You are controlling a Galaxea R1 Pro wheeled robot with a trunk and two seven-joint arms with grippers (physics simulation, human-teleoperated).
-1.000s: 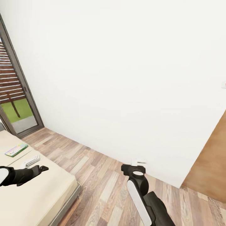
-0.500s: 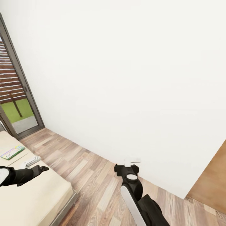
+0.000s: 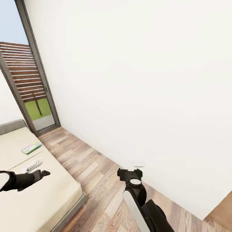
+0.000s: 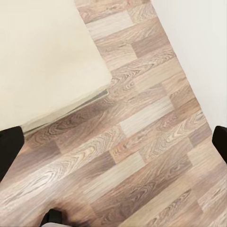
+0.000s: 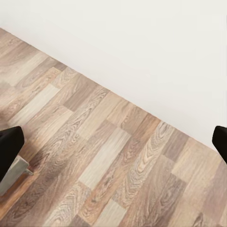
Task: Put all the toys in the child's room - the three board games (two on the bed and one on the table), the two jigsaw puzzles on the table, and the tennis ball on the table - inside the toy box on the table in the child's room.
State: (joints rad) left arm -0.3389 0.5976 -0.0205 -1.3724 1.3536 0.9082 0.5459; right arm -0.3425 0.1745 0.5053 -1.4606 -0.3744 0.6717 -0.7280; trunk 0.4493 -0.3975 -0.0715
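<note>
— One flat printed board game box lies at the left of the head frame on the wide beige bed [image 3: 48, 199]: a yellow-green one [image 3: 31, 148] near the grey headboard.

— And the black left gripper [image 3: 45, 173]?

— At the lower left, empty; its wrist view shows fingers [image 4: 9, 146] spread wide over wooden floor [image 3: 96, 167].

— What might go wrong?

— Reaching from here, I'd guess it could shove the box instead of pinching it.

— The right gripper [image 3: 129, 174]?

— Centre-bottom, spread too, near the white wall [image 3: 135, 80]; a turn might clip it.
</note>
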